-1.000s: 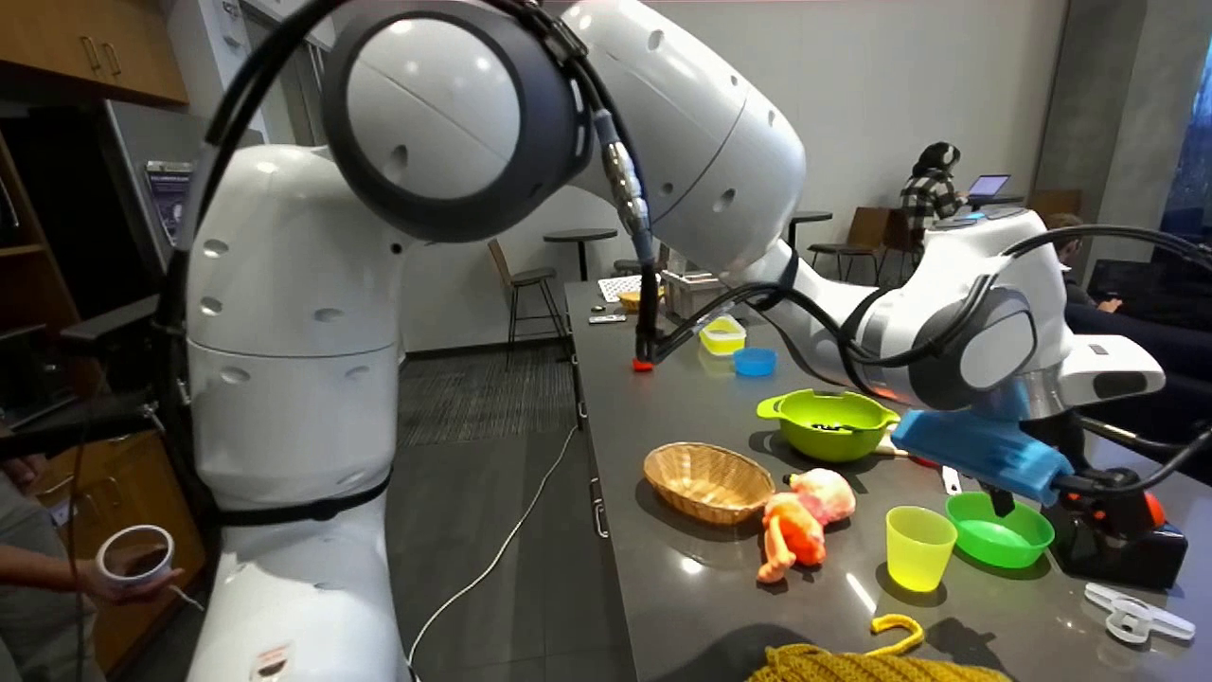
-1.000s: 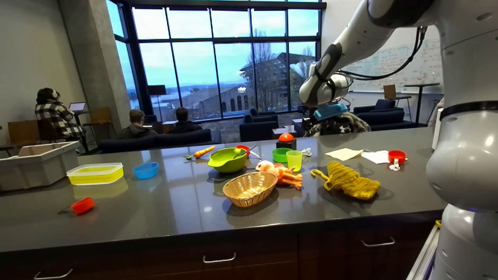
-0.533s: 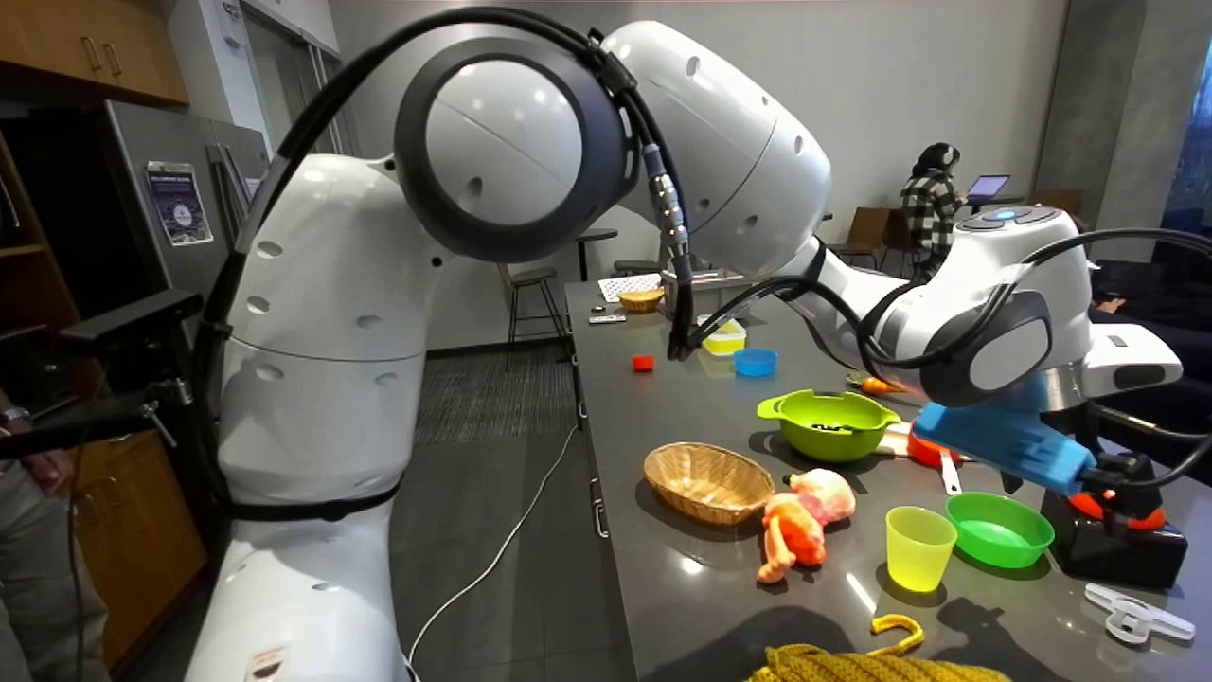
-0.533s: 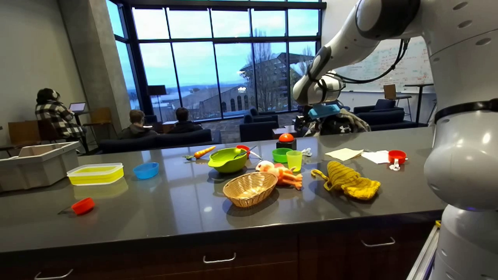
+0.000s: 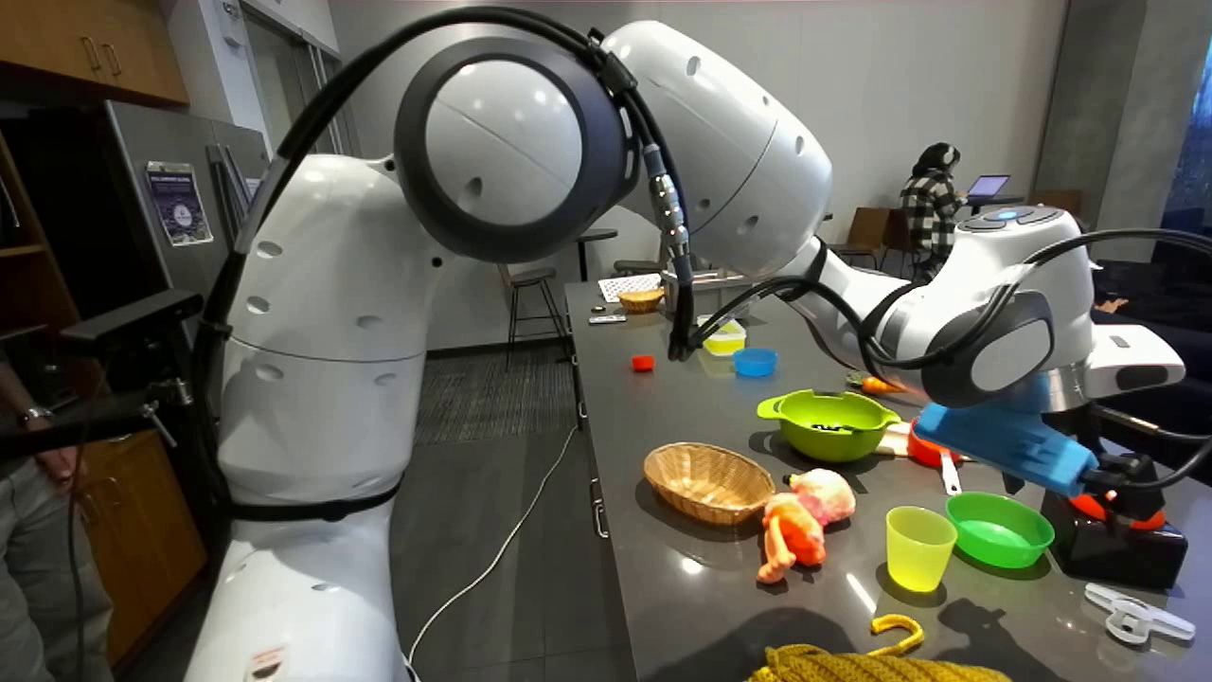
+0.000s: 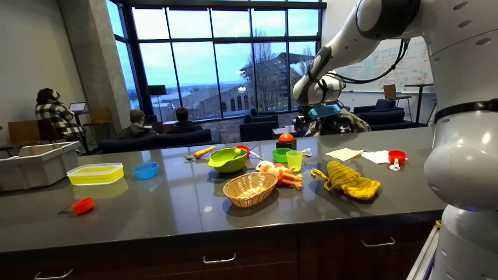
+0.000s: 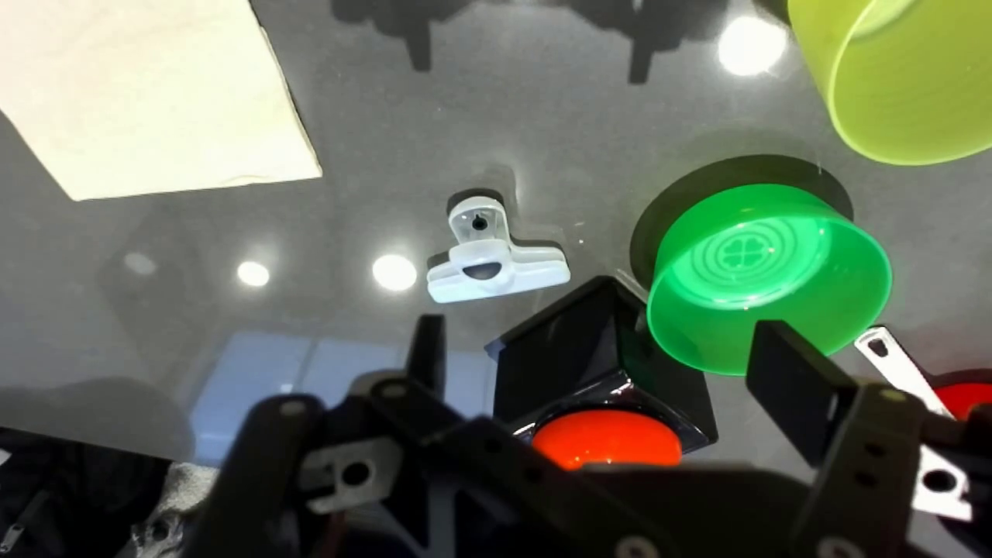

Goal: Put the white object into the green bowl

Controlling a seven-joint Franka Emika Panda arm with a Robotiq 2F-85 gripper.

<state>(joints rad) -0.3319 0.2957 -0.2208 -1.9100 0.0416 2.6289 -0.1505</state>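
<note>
Outside the green bowl (image 7: 763,298), room seemingly surrounds the white clip (image 7: 504,267).

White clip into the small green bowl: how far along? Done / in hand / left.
Done: no part of the transfer yet; the white clip lies on the counter, outside the small green bowl.
In hand: nothing visible; the gripper hangs open above the counter.
Left: by the look of it, everything: line up, grasp the white clip, lift, carry, release in the small green bowl.
</note>
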